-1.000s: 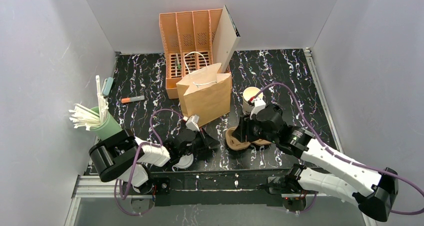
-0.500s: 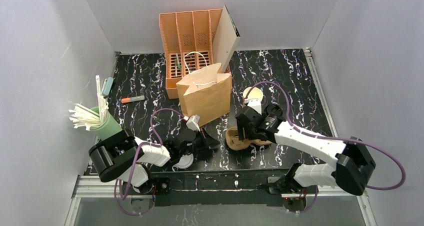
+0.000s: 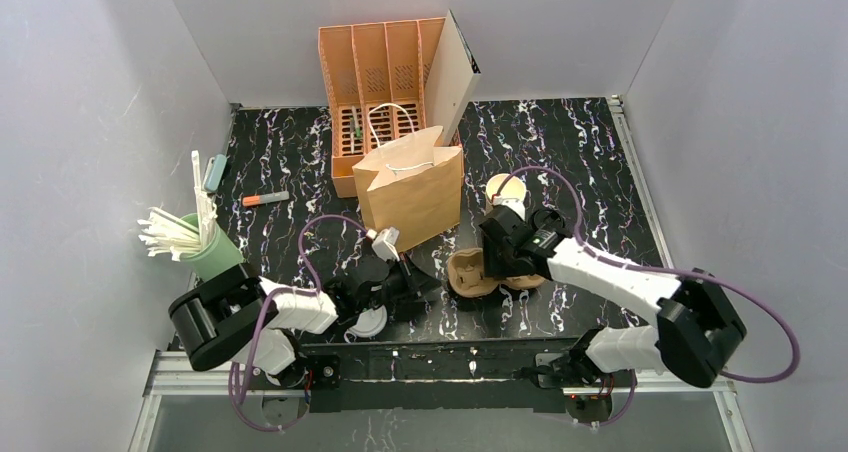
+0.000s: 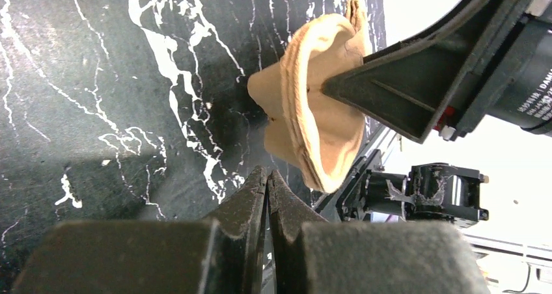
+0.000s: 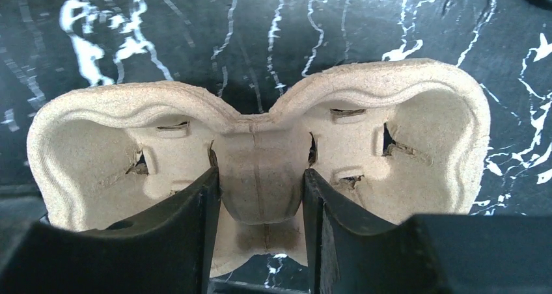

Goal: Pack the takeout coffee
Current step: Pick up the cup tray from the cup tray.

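The right tool (image 5: 260, 177) pinches the centre ridge of the pulp carrier (image 5: 403, 164), which lies close to the near edge of the surface (image 3: 590, 132), right of middle. The white cup (image 3: 505, 189) stands upright and open-topped just behind that arm's wrist, beside the paper bag (image 3: 410, 197) at mid-surface. The left tool (image 4: 267, 177) is pressed together, holding nothing, by the near edge next to a flat white lid (image 3: 370, 323). Bare marbled room runs toward the right edge and far right corner.
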